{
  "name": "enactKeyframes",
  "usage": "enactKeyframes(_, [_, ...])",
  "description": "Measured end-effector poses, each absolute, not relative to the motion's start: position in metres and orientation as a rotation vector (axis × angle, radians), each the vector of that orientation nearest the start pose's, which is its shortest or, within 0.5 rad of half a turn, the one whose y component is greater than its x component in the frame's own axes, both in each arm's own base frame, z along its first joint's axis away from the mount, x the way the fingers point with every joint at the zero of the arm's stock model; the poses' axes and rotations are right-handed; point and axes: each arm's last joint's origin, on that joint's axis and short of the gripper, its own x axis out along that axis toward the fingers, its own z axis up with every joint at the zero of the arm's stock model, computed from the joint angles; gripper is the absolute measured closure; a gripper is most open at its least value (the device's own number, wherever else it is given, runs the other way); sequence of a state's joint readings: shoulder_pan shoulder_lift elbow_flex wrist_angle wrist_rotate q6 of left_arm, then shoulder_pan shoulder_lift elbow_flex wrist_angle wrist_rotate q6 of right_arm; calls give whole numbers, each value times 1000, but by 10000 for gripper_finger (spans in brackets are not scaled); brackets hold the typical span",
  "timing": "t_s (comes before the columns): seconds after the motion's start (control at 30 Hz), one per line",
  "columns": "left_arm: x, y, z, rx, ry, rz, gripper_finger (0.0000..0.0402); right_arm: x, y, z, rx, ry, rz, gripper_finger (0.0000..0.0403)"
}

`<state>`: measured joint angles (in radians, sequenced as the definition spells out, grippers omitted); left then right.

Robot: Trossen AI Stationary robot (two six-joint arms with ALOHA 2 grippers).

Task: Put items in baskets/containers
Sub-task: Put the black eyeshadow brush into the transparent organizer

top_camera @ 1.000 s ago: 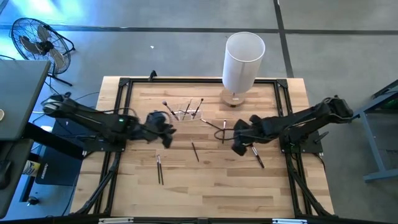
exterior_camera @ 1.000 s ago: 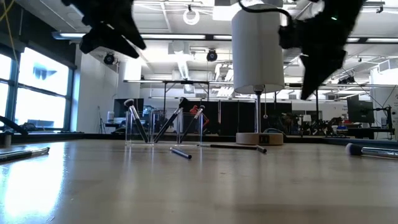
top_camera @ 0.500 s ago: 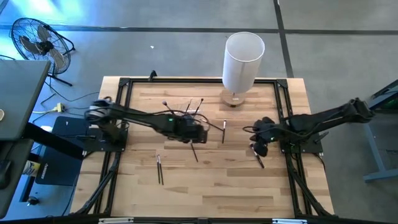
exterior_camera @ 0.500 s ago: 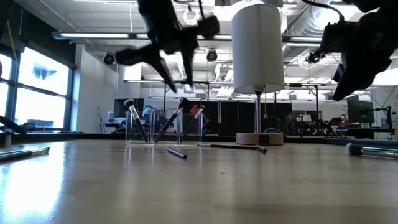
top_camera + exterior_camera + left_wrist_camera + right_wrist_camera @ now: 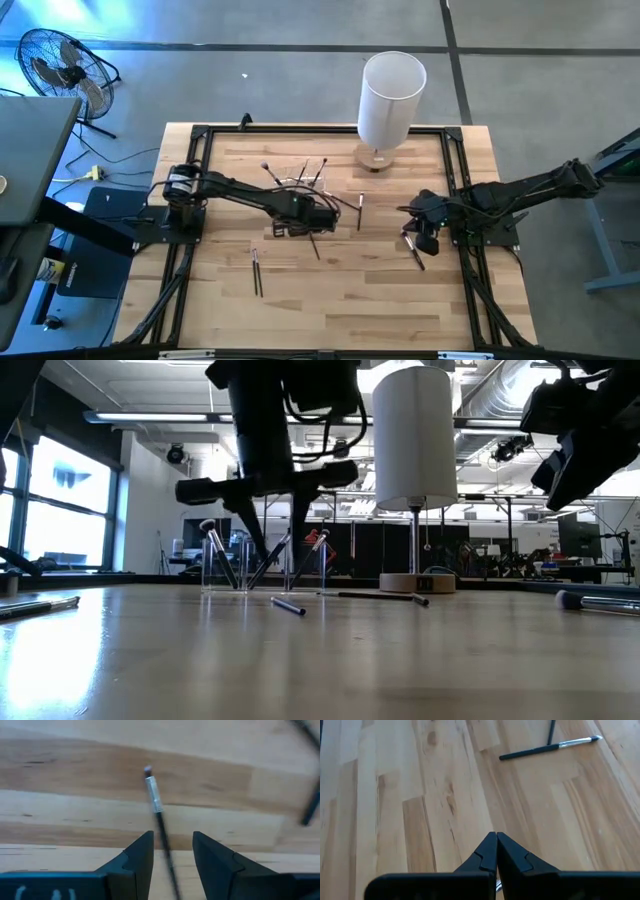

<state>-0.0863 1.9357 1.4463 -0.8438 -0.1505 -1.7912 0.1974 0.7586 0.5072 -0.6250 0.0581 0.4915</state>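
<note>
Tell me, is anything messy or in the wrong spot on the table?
Yes. Some brushes stand in the clear holder, but others lie loose on the wooden table: one under the open left gripper, a pair near the front, and one by the shut right gripper.

bright even overhead light, window glare in low view, blurred left wrist view

Pale wooden table (image 5: 330, 300) with smooth, faintly glossy planks, thin dark brush (image 5: 159, 820) with shiny metal collar, clear glossy plastic holder (image 5: 262, 568), matt white cylinder (image 5: 392, 95) on round wooden base (image 5: 417, 582), matt black plastic-looking fingers (image 5: 142, 855)
</note>
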Motion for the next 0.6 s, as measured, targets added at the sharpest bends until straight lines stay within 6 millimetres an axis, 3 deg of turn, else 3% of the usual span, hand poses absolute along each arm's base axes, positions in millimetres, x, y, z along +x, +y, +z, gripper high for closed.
enactKeyframes(0.3, [378,-17,194,-1323,773,1275,269,140,26,208,343,882,-77,403])
enactKeyframes(0.5, [377,-13,175,-1337,851,1350,269,140,26,208,331,880,-70,403])
enactKeyframes(0.6, [387,-10,164,-1371,838,1327,269,140,26,208,330,880,-70,403])
